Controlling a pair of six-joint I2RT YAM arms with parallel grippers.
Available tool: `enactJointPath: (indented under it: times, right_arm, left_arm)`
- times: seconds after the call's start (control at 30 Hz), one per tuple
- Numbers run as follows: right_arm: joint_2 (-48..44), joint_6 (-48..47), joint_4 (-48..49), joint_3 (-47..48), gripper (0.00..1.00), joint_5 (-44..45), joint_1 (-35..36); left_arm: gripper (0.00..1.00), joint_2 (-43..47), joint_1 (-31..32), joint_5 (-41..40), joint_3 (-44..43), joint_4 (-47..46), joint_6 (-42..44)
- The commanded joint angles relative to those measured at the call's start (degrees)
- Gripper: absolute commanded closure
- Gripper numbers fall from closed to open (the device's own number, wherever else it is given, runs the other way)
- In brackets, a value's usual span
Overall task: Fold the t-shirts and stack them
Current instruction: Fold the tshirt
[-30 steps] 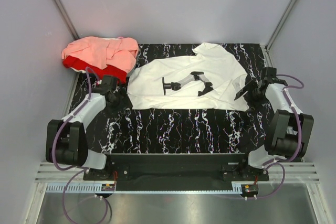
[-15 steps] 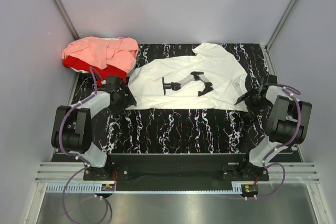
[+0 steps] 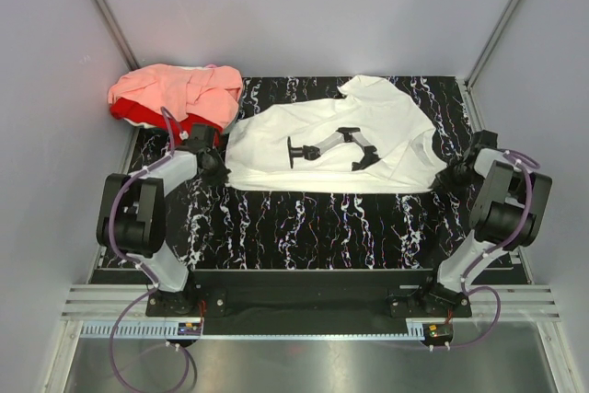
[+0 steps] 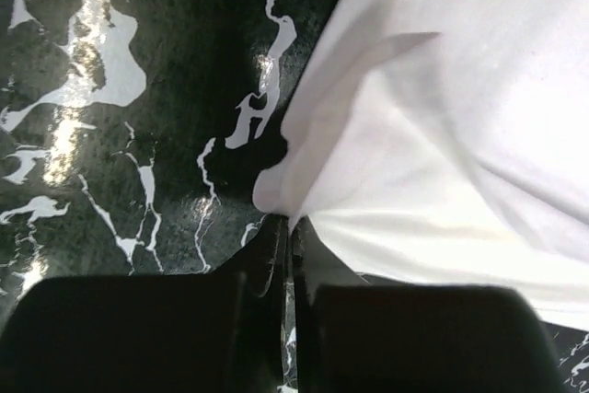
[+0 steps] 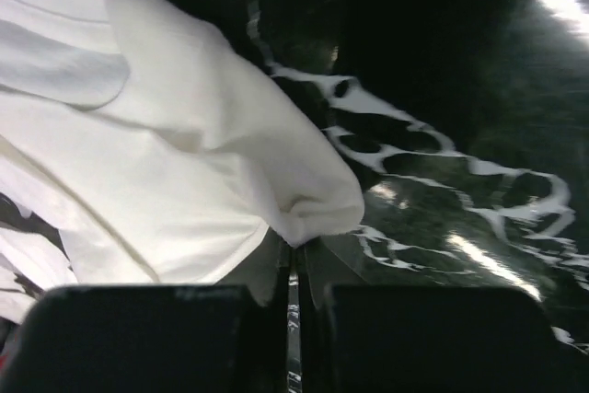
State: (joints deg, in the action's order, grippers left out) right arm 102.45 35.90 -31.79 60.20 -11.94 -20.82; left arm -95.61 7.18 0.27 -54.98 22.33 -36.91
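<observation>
A white t-shirt (image 3: 327,149) with a black print lies spread on the black marbled table (image 3: 313,218). My left gripper (image 3: 219,168) is shut on the shirt's near-left corner; the left wrist view shows that white cloth (image 4: 433,117) pinched and bunched at the left gripper's (image 4: 287,225) tips. My right gripper (image 3: 444,179) is shut on the near-right corner, and the right wrist view has a fold of cloth (image 5: 184,154) gathered at the right gripper's (image 5: 296,248) tips. A salmon-pink t-shirt (image 3: 175,91) lies crumpled over a red t-shirt (image 3: 138,114) at the back left.
Grey walls (image 3: 304,6) enclose the table on three sides. The pink and red heap overhangs the table's back left corner, just behind my left arm (image 3: 152,195). A metal rail (image 3: 304,306) runs along the near edge by the arm bases.
Both grippers moved in to the white shirt's near corners and closed on the cloth. The shirt's near edge has bunched slightly at both ends.
</observation>
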Motion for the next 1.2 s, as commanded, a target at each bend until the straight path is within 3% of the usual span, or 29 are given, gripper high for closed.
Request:
enactJointPath:
  times: [0.0, 0.17, 0.37, 0.4, 0.43, 0.47, 0.5, 0.57, 0.6, 0.7, 0.8, 0.97, 1.1, 1.17]
  right_arm:
    - [-5.3, 0.0, 1.2, -3.1, 1.0, 11.4, -4.5]
    - [-16.7, 0.2, -2.6, -7.5, 1.0, 13.4, -7.2]
    - [-19.7, -0.1, -6.0, -10.0, 1.0, 13.1, -7.4]
    - [-20.2, 0.0, -6.1, -10.5, 0.95, 12.5, -7.4]
    - [-20.5, 0.0, -6.0, -11.4, 0.83, 12.5, -7.4]
    - [-20.9, 0.1, -6.1, -11.7, 0.6, 12.3, -7.5]
    - [-21.6, 0.1, -6.2, -11.8, 0.45, 12.6, -7.5]
    - [-22.5, 0.3, -7.2, -11.6, 0.19, 12.9, -7.6]
    - [-23.0, 0.2, -7.5, -11.5, 0.15, 13.2, -7.7]
    - [-26.9, -0.5, -8.8, -10.7, 0.13, 13.6, -7.7]
    - [-31.3, -1.4, -8.1, -11.2, 0.16, 8.9, -7.2]
    - [-36.4, -0.6, -10.1, -9.0, 0.18, 11.5, 4.4]
    - [-34.1, 1.0, -4.4, -9.2, 0.22, 0.4, 10.5]
    - [-31.0, 1.6, -2.6, -8.8, 0.28, -1.0, 14.5]
  left_arm:
    - [1.0, 4.4, -0.6, -6.4, -1.4, 4.3, 1.8]
    - [1.0, 13.1, -0.2, -4.5, 4.2, 5.9, -0.4]
    - [0.99, 18.9, 1.2, -4.2, 10.8, 8.4, -2.6]
    - [0.96, 19.1, 1.2, -4.1, 11.5, 8.7, -2.6]
    - [0.91, 19.4, 1.2, -4.1, 12.3, 9.6, -2.6]
    - [0.78, 19.8, 1.2, -4.4, 12.7, 9.8, -2.7]
    - [0.7, 19.9, 1.2, -4.4, 13.2, 10.1, -2.6]
    - [0.45, 20.5, 1.2, -4.2, 14.3, 10.6, -2.6]
    - [0.39, 20.7, 1.2, -4.0, 14.6, 10.8, -2.6]
    - [0.28, 23.2, 1.3, -2.6, 16.1, 10.0, -3.0]
    - [0.26, 26.8, 2.9, -0.6, 19.5, 2.2, -3.0]
    - [0.26, 28.6, 8.7, -1.9, 25.1, -6.0, -6.2]
    - [0.27, 27.1, 9.5, -2.0, 27.6, -10.2, -7.3]
    - [0.28, 27.0, 9.5, -1.9, 28.1, -11.4, -7.4]
